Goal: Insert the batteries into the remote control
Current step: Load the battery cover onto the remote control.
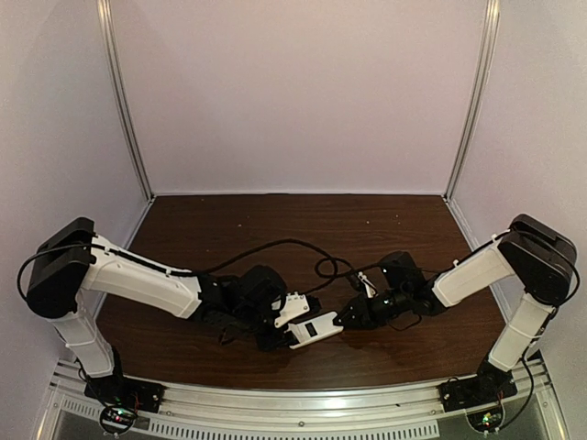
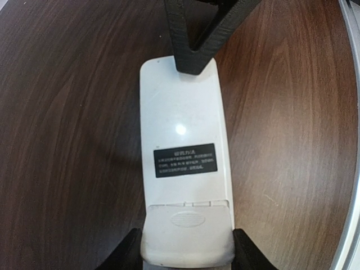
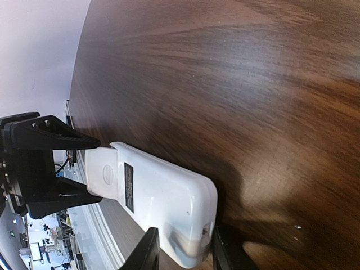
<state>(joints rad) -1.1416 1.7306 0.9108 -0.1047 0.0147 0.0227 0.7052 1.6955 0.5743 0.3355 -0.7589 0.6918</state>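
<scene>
The remote control (image 1: 314, 330) (image 2: 183, 140) (image 3: 152, 191) lies white back up, spanning both grippers just over the dark wooden table (image 1: 275, 220). My left gripper (image 1: 290, 339) (image 2: 187, 253) is shut on its battery-cover end, a black finger (image 2: 247, 253) pressing each side of the ridged cover (image 2: 188, 228), which sticks out a little past the body. My right gripper (image 1: 342, 321) (image 3: 185, 250) is shut on the opposite end, one finger (image 2: 194, 53) lying over the back. The batteries are out of view.
A black cable (image 1: 303, 246) loops over the table behind the grippers. A metal rail (image 1: 303, 403) runs along the near edge. Pale walls and two upright metal posts (image 1: 124, 101) close in the back and sides.
</scene>
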